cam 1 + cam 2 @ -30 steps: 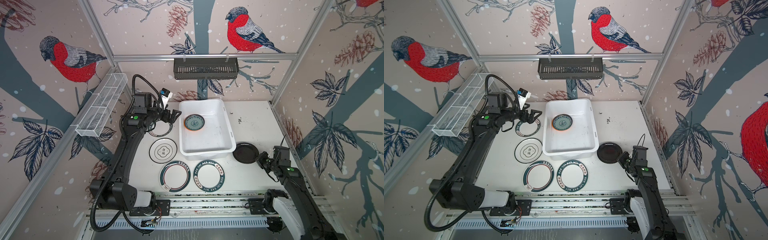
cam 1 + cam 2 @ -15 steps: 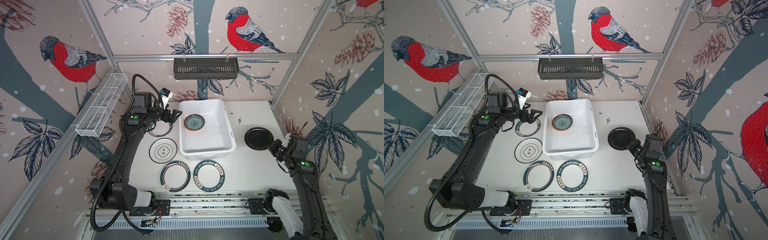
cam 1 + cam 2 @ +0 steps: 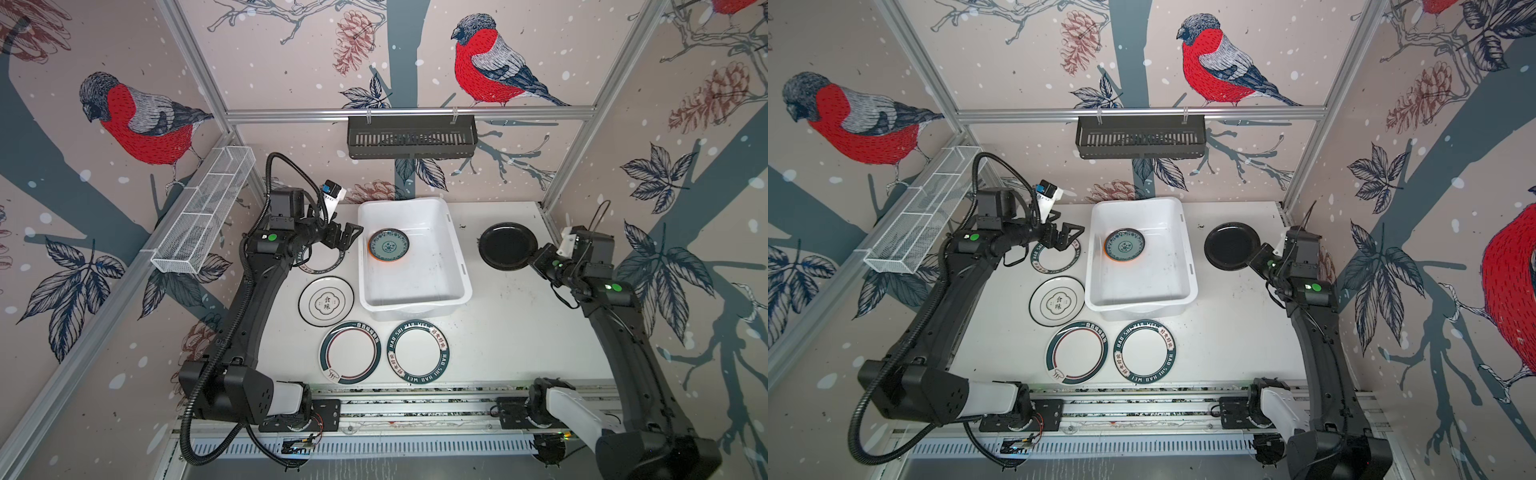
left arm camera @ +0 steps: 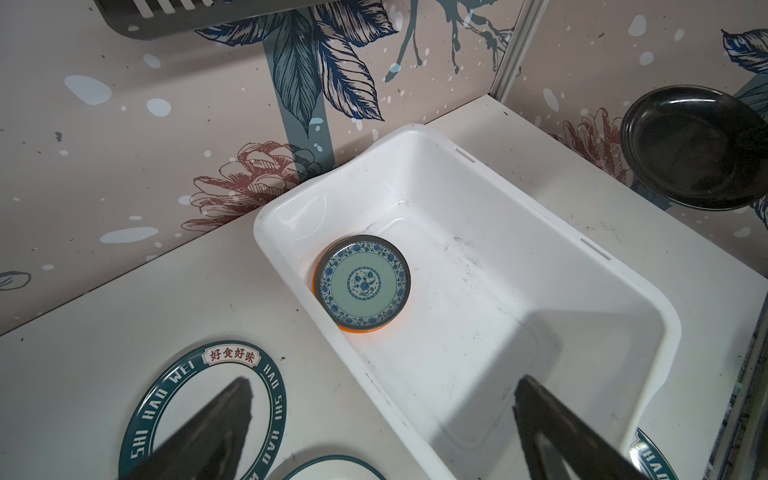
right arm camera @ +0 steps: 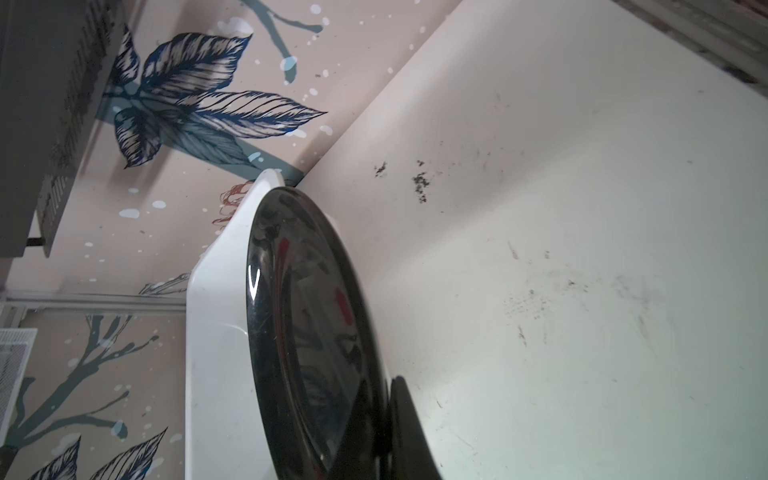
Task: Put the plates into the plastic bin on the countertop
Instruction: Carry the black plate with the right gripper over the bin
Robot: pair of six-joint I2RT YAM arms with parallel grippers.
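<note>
The white plastic bin [image 3: 409, 312] [image 3: 1150, 286] stands on the countertop [image 3: 519, 324]. A teal-patterned plate [image 3: 388, 245] [image 4: 363, 283] lies in it on an orange plate [image 4: 353, 330]. My right gripper [image 3: 533, 258] [image 5: 382, 399] is shut on the rim of a black plate [image 3: 506, 247] [image 3: 1230, 246] [image 5: 307, 332], holding it above the countertop to the right of the bin. My left gripper [image 3: 347, 237] [image 4: 382, 386] hangs open and empty at the bin's left wall, over a lettered white plate [image 3: 322, 266] [image 4: 199, 407]. Three more white plates [image 3: 326, 301] [image 3: 350, 352] [image 3: 418, 351] lie left of and in front of the bin.
A black slotted rack [image 3: 411, 137] hangs on the back wall above the bin. A white wire-mesh basket [image 3: 203, 216] is fixed to the left wall. Aluminium rails [image 3: 415, 401] carrying both arm bases run along the front edge.
My right gripper has lifted the black plate from beside the bin's front right corner and carried it back along the bin's right side. The left arm has stayed still.
</note>
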